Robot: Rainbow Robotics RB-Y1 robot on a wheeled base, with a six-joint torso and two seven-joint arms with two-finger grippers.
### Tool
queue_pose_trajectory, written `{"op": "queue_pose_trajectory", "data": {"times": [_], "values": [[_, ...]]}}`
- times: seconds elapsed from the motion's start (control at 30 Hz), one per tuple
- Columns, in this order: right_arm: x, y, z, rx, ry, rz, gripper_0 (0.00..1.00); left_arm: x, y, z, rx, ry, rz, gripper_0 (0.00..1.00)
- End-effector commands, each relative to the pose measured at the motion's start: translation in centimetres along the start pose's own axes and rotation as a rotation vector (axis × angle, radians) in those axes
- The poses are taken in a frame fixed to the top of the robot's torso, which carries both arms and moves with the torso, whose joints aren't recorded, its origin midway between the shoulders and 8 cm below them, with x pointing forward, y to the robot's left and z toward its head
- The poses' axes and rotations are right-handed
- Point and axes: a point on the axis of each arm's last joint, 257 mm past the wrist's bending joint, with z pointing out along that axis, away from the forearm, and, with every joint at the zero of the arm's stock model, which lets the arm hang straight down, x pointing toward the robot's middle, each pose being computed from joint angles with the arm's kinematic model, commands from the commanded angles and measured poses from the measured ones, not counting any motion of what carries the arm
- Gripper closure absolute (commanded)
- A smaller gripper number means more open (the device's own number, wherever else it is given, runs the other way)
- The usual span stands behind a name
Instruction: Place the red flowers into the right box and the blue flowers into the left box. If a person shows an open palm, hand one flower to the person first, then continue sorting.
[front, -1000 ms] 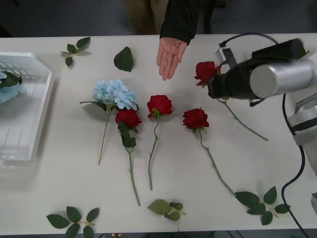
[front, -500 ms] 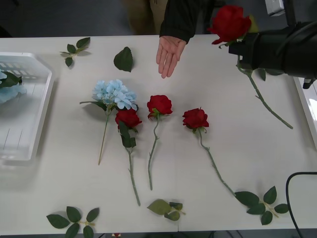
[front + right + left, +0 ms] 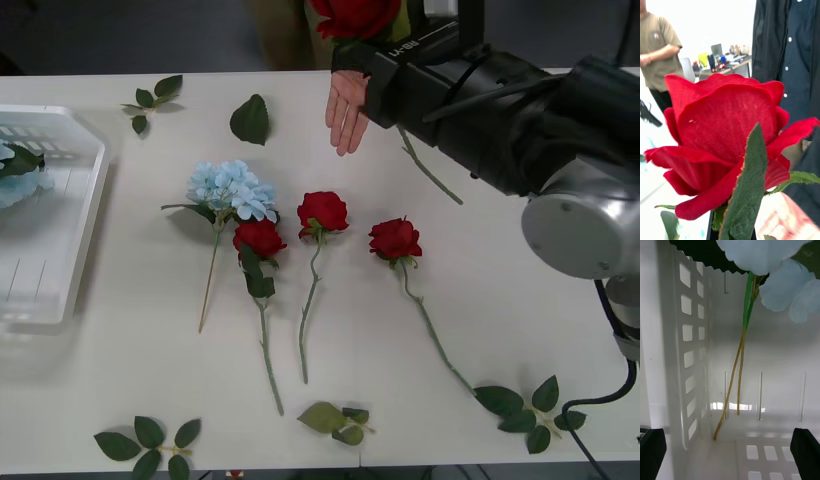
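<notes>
Our right claw, clamped on a red rose, hovers at the worktop's far edge; we should lower it gently onto the person's open palm.

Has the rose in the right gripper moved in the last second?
Yes. The held red rose has travelled left and away from the robot across the table, ending above the person's open palm.

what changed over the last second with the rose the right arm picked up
The right gripper lifted its red rose off the table and swung it left, up over the person's open palm. The palm, the three red roses on the table, the blue flower and the left box stayed put.
</notes>
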Motion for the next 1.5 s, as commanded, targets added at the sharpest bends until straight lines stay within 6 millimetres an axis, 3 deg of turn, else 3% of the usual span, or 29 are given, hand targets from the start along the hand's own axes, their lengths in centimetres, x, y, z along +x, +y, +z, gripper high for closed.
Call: {"op": "queue_pose_trajectory", "data": {"times": [0.03,0.2,0.37,0.5,1.5], "values": [[0.4,-0.5,0.4,0.034,-0.027,0.006,1.0,-1.3,0.3,-0.5,-0.01,-0.03,0.06,0.04],[0.3,-1.4,0.4,0.071,-0.035,0.05,1.0,-1.3,0.3,-0.5,-0.011,-0.031,0.061,0.03],[1.2,-4.7,0.2,0.164,-0.031,0.146,1.0,-1.2,0.3,-0.5,-0.011,-0.029,0.061,0.03],[2.4,-6.1,0.2,0.203,-0.002,0.223,1.0,-1.2,0.3,-0.5,-0.011,-0.029,0.061,0.03],[2.2,-7.0,-0.1,0.222,0.004,0.242,0.98,-1.2,0.3,-0.5,-0.011,-0.029,0.064,0.03]]}}
